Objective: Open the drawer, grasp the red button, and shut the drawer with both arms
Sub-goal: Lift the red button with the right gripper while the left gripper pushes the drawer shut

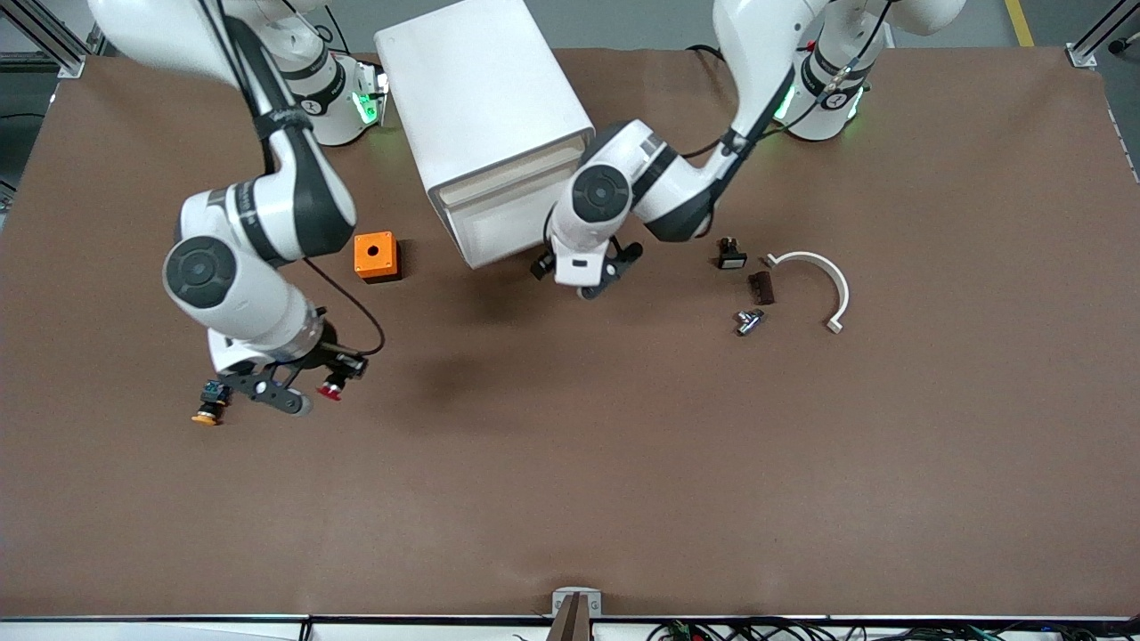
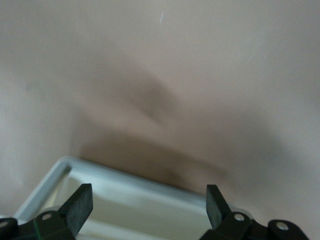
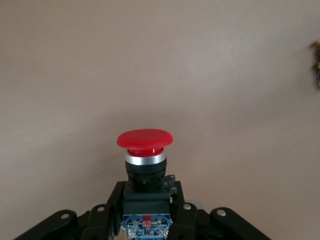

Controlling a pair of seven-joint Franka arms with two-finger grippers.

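Brown table; right wrist view shows the right end effector (image 3: 146, 210) clenching the button (image 3: 145, 150); left end effector (image 2: 149, 202) spread.

A wide brown desk (image 1: 570, 463) fills the scene under even overhead light. Grey floor (image 1: 641, 22) shows along its top edge, with a yellow line (image 1: 1019, 22) and aluminium frame posts (image 1: 49, 40) at the corners.

**Brown table and what rests on it**

The wide brown matte table (image 1: 623, 463) carries a tall white boxy cabinet (image 1: 485, 107). Toward the right arm's end from it lie a small orange box with a round hole (image 1: 375, 256) and, nearer the front camera, an orange-capped push button (image 1: 209, 405). Toward the left arm's end lie a small black button (image 1: 730, 256), a dark brown block (image 1: 761, 287), a small metal fitting (image 1: 748, 320) and a curved white plastic band (image 1: 824, 280)
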